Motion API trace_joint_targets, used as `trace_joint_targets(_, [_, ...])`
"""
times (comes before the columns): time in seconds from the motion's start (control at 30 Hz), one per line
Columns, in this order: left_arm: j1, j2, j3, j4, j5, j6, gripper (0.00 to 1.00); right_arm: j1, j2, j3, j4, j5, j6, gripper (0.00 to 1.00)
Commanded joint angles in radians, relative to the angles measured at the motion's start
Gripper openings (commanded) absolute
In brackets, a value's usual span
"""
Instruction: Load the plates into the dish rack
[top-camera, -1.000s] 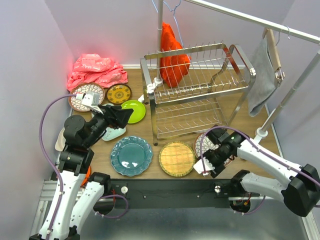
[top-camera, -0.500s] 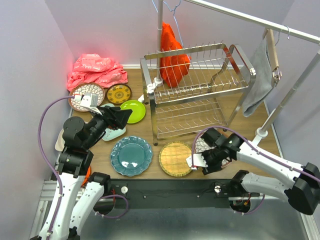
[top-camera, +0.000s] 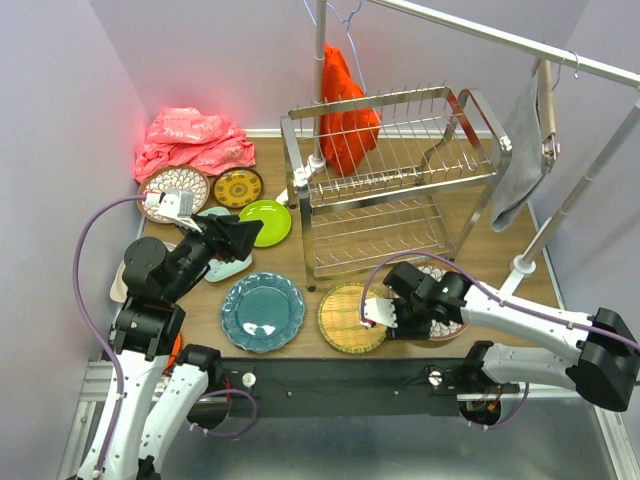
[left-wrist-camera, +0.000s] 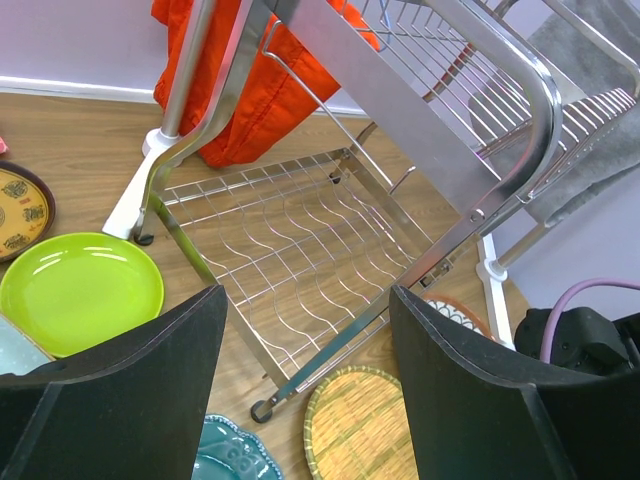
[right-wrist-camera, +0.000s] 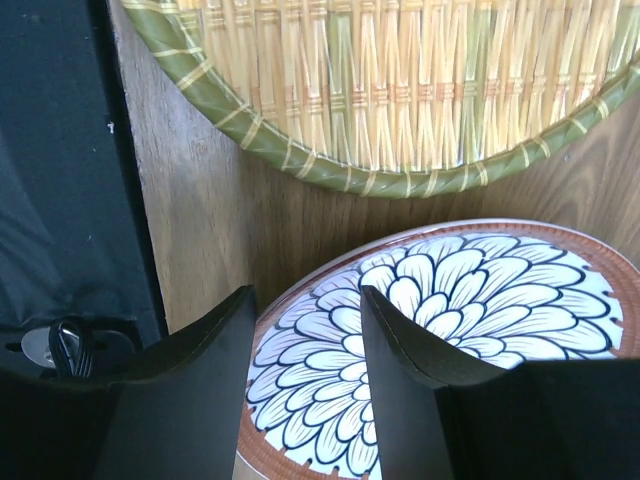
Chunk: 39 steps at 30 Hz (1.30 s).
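The chrome dish rack (top-camera: 395, 185) stands at the back centre with both tiers bare; its lower tier shows in the left wrist view (left-wrist-camera: 300, 250). On the table lie a teal scalloped plate (top-camera: 262, 311), a woven-yellow plate (top-camera: 353, 317), a lime green plate (top-camera: 268, 222), a small dark-yellow round (top-camera: 238, 187), a petal-patterned plate (top-camera: 172, 190) and a mint tray (top-camera: 225, 266). My right gripper (top-camera: 405, 320) (right-wrist-camera: 305, 295) is open, its fingers either side of the near rim of a second petal-patterned plate (right-wrist-camera: 450, 310). My left gripper (top-camera: 236, 236) (left-wrist-camera: 305, 300) is open and empty, above the table left of the rack.
A pink cloth (top-camera: 195, 140) is heaped at the back left. A red-orange cloth (top-camera: 345, 110) hangs on a pole behind the rack. A grey towel (top-camera: 522, 150) hangs from the rail at the right, beside a white pole foot (top-camera: 520, 265).
My right gripper has turned at the petal-patterned plate's left rim beside the woven plate. The left arm has barely shifted.
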Motion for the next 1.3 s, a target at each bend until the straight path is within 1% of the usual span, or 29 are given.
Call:
trace_joint_targets(0.0, [-0.002, -0.012, -0.001, 0.006, -0.016, -0.006, 0.75, 0.01, 0.024, -0.01, 0.03, 0.095, 0.072, 0.54])
trace_joint_targets(0.13, [-0.002, -0.008, 0.002, 0.009, -0.014, -0.008, 0.75, 0.016, 0.094, -0.006, 0.033, 0.109, 0.094, 0.54])
trace_joint_targets(0.17, [-0.002, -0.01, 0.005, 0.006, -0.014, -0.008, 0.75, 0.019, 0.111, -0.002, 0.045, 0.141, 0.101, 0.54])
trace_joint_targets(0.23, [-0.002, -0.013, 0.006, 0.004, -0.016, -0.008, 0.75, 0.019, 0.151, 0.001, 0.048, 0.155, 0.12, 0.54])
trace_joint_targets(0.37, [-0.002, -0.018, 0.003, 0.001, -0.02, -0.009, 0.75, 0.02, 0.185, 0.004, 0.053, 0.179, 0.137, 0.52])
trace_joint_targets(0.57, [-0.002, -0.025, -0.001, 0.003, -0.022, -0.009, 0.75, 0.02, 0.213, 0.011, 0.054, 0.192, 0.153, 0.5])
trace_joint_targets(0.6, [-0.002, -0.024, -0.001, 0.006, -0.022, -0.009, 0.75, 0.019, 0.222, 0.013, 0.053, 0.189, 0.155, 0.49])
trace_joint_targets(0.93, [-0.002, -0.021, -0.001, 0.004, -0.023, 0.005, 0.75, 0.02, 0.245, 0.027, 0.04, 0.193, 0.181, 0.45])
trace_joint_targets(1.0, [-0.002, -0.019, -0.003, 0.006, -0.02, 0.005, 0.75, 0.02, 0.26, 0.034, 0.04, 0.164, 0.195, 0.44])
trace_joint_targets(1.07, [-0.002, -0.019, -0.001, 0.004, -0.022, 0.005, 0.75, 0.02, 0.282, 0.044, 0.042, 0.149, 0.216, 0.4])
trace_joint_targets(1.17, [-0.002, -0.019, 0.008, -0.007, -0.025, 0.014, 0.75, 0.019, 0.305, 0.039, 0.043, 0.169, 0.229, 0.39])
trace_joint_targets(1.27, [-0.002, -0.021, 0.013, -0.013, -0.025, 0.02, 0.75, 0.02, 0.293, 0.04, 0.045, 0.163, 0.226, 0.39])
